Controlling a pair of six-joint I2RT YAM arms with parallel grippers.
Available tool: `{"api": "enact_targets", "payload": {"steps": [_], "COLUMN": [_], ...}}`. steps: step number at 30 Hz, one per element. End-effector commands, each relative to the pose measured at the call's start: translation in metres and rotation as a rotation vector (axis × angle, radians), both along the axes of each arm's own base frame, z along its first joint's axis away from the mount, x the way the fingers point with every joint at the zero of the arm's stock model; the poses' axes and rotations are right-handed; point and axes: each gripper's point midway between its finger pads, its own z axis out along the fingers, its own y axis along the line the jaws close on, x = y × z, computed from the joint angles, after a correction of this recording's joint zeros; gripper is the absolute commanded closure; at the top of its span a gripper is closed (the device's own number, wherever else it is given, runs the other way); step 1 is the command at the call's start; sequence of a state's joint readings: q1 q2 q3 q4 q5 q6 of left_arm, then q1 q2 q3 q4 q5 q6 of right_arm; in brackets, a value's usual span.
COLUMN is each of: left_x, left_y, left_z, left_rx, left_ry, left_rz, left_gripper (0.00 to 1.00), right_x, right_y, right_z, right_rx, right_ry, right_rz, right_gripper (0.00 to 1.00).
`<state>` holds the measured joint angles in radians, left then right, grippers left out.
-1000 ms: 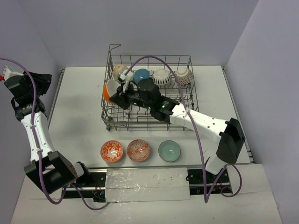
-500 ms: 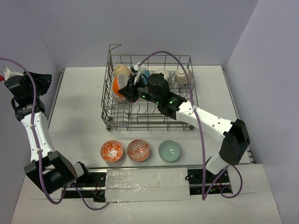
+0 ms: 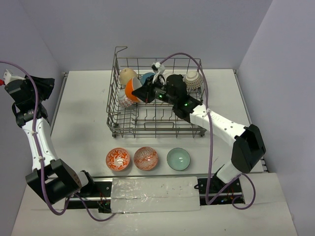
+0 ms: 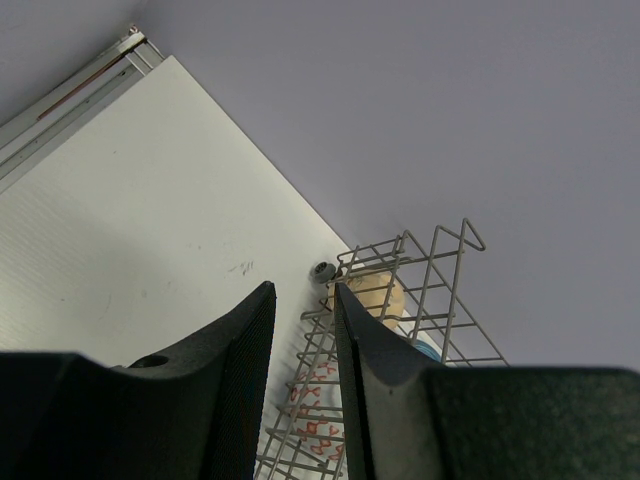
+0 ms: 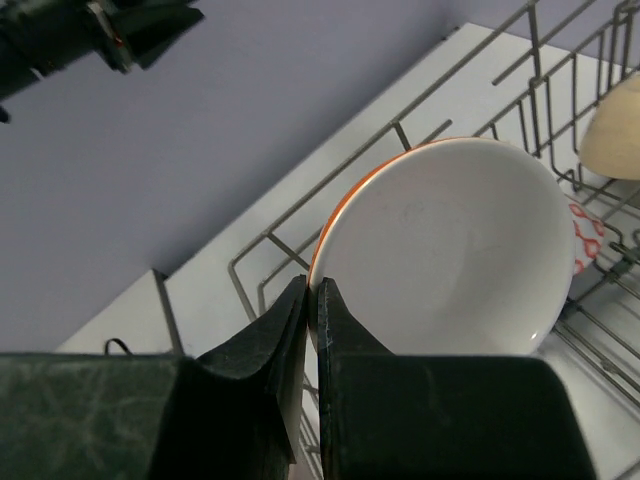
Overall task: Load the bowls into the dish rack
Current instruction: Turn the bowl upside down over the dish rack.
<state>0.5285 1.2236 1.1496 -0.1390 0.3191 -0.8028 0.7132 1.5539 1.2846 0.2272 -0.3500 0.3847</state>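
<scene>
Placing plain orange bowl (image 3: 131, 90) in dish rack (image 3: 147, 129) | right gripper (image 5: 312, 298) pinched on its rim, bowl on edge inside rack's left part | left gripper (image 4: 302, 300) part-open, empty | next: likely seat between tines, then release

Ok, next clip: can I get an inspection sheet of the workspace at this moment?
Surface: white table, faint scuffs.
Job's things: rack at the far middle, with a tan bowl, teal bowl and patterned bowl inside; two red bowls and a green bowl are on the table in front.
Clutter: nothing seen.
Grippers: right gripper, fingers shut on the orange bowl rim at the rack's left end; left gripper open, holding nothing.
Cables: right cable arches over the rack; left cable runs along its arm.
Surroundings: plain walls.
</scene>
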Motion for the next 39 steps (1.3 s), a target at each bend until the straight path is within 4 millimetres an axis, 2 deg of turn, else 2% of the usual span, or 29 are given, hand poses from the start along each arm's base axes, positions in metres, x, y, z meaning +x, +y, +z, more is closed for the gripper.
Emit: {"api": "enact_targets", "payload": {"steps": [1,4,11,20,30,35,39], "left_x": [-0.001,-0.001,-0.001,-0.001,0.0,0.0,0.0], "left_y": [-0.006,-0.007,-0.007,-0.008,-0.009,-0.009,-0.009], "left_z": [0.019,0.019,0.019,0.019,0.018,0.019,0.019], "left_rx": [0.024,0.024,0.023,0.022,0.013,0.017,0.016], "left_ry": [-0.06,-0.06,-0.059,-0.062,-0.063,-0.065,-0.064], "left_rz": [-0.026,-0.027,-0.029,-0.033,-0.039,-0.038,-0.04], "left_gripper": [0.64,0.64,0.64,0.64,0.64,0.64,0.64], "right_x": [-0.005,-0.004,0.008,0.01,0.02,0.029,0.031], "right_y": [-0.014,-0.017,-0.028,-0.024,-0.016,-0.011,-0.007], "right_z": [0.048,0.05,0.034,0.023,0.005,-0.014,-0.019], "right_rx": [0.176,0.256,0.348,0.398,0.411,0.345,0.297], "right_ry": [-0.056,-0.007,0.103,0.2,0.323,0.378,0.396], "right_rz": [0.026,0.074,0.11,0.172,0.182,0.173,0.186], "right_gripper": [1.0,1.0,1.0,1.0,1.0,1.0,1.0]}}
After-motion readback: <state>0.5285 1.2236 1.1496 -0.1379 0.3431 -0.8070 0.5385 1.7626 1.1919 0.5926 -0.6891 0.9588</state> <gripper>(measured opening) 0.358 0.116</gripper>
